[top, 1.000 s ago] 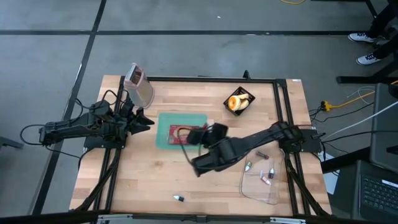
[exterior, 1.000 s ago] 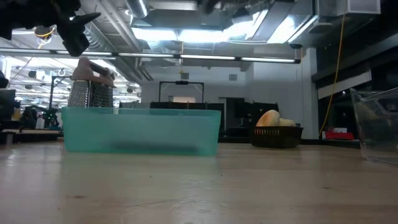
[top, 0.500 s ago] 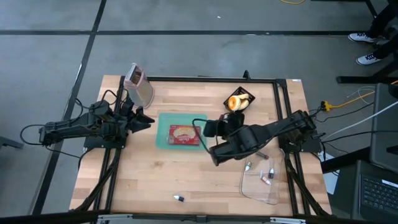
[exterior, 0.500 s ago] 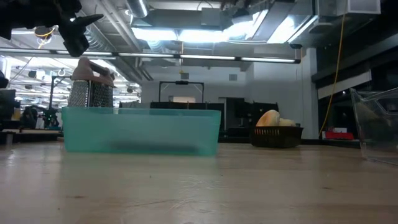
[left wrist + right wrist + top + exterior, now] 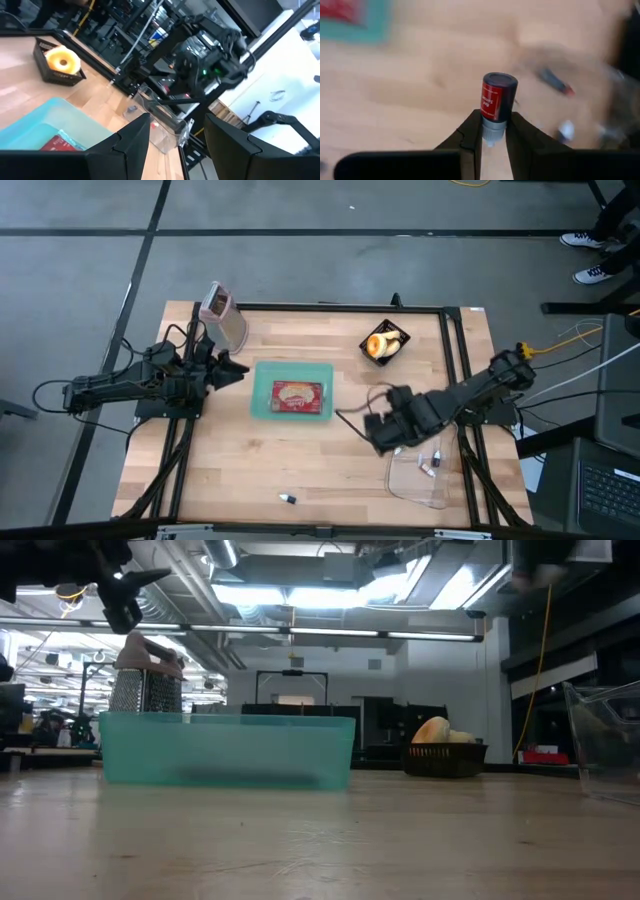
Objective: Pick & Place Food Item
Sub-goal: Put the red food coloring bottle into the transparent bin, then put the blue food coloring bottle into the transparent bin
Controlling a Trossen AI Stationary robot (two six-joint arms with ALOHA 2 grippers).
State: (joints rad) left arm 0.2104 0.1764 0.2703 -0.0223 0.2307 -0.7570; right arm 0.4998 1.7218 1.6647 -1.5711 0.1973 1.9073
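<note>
A teal tray (image 5: 262, 390) in the middle of the table holds a flat red food packet (image 5: 297, 394). My right gripper (image 5: 380, 430) hovers to the tray's right, near the clear bin (image 5: 425, 475), pointing down. It is shut on a small bottle (image 5: 498, 100) with a red label and a pale grey cap. My left gripper (image 5: 236, 373) waits open and level at the tray's left edge, touching nothing. A black basket (image 5: 392, 356) with a round bread (image 5: 380, 343) stands at the far right. My right gripper pinches the bottle's grey cap end (image 5: 491, 131) between its two fingers. The fingers point steeply down, and the bottle sticks out beyond the fingertips along them, base end away from the wrist. It is lifted clear of the table.
A metal grater (image 5: 222, 315) stands at the far left corner. The clear bin holds several small bottles (image 5: 432, 462). A dark stick-like item (image 5: 421, 427) lies beside the bin, and a small item (image 5: 287, 498) lies near the front edge.
My right gripper has swung from over the teal tray toward the table's right and near side, ending beside the clear bin, and has turned about its wrist on the way. The red packet has stayed in the tray.
</note>
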